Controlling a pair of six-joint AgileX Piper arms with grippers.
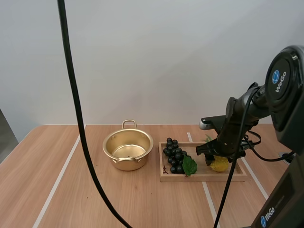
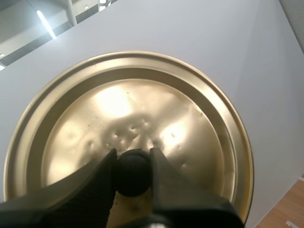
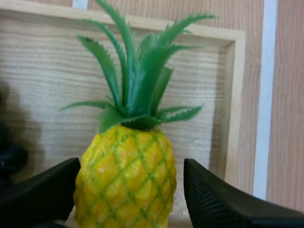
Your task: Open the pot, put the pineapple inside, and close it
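Note:
The golden pot (image 1: 127,149) stands open on the table with nothing in it. Its golden lid (image 2: 128,118) is held up in the air, underside away from me, with my left gripper (image 2: 133,171) shut on the black knob (image 2: 133,176). A yellow pineapple (image 3: 126,175) with green leaves lies in the wooden tray (image 3: 235,95). My right gripper (image 3: 131,166) is open and low around it, one finger on each side of the fruit. From above, the right gripper (image 1: 218,159) sits over the pineapple (image 1: 220,165) at the tray's right end.
A bunch of dark grapes (image 1: 175,156) with a green leaf lies in the left half of the tray (image 1: 202,176), between the pineapple and the pot. White tape lines run across the wooden table (image 1: 57,156).

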